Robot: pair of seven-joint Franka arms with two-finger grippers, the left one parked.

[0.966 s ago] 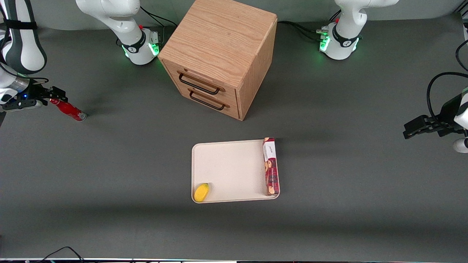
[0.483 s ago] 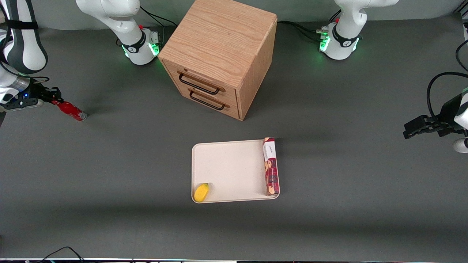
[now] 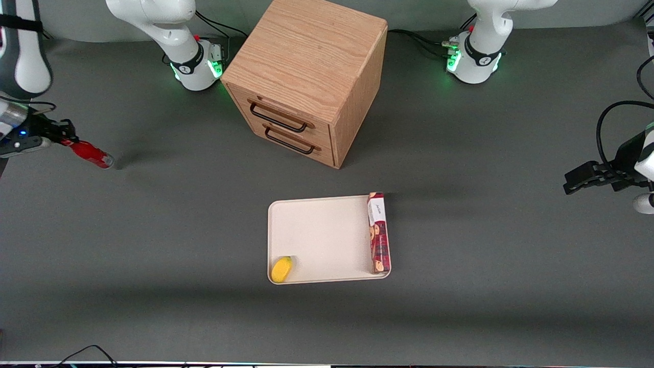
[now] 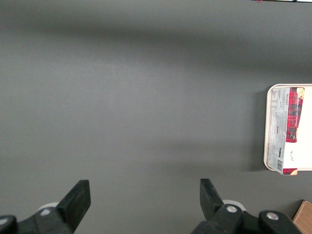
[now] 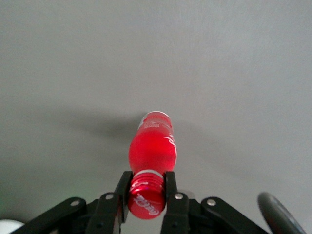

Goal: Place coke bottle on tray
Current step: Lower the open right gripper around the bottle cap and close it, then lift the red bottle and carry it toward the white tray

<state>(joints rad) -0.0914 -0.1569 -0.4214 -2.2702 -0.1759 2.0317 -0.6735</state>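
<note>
The claw [image 3: 60, 137] sits at the working arm's end of the surface [image 3: 153, 230], its two fingers [image 5: 120, 193] clamped on the red cap of the coke bottle [image 3: 87, 153]. The wrist camera shows the cap pinched between the black fingers, with the glossy red body [image 5: 152, 146] pointing away from the claw and a soft shadow on the grey surface under it. The bottle hangs tilted, its silvery base lower than the cap; it appears to be lifted just clear of the surface, though the front camera does not make that certain.

The tray [image 3: 322, 235] lies well apart from the bottle, near the middle of the surface and nearer the front camera than the wooden cabinet [image 3: 306, 76]. A long dark-red box [image 3: 378, 232] lies on the tray along the edge toward the parked arm's end, and a small yellow thing [image 3: 281, 269] rests in the tray's corner nearest the camera on the working arm's side.
</note>
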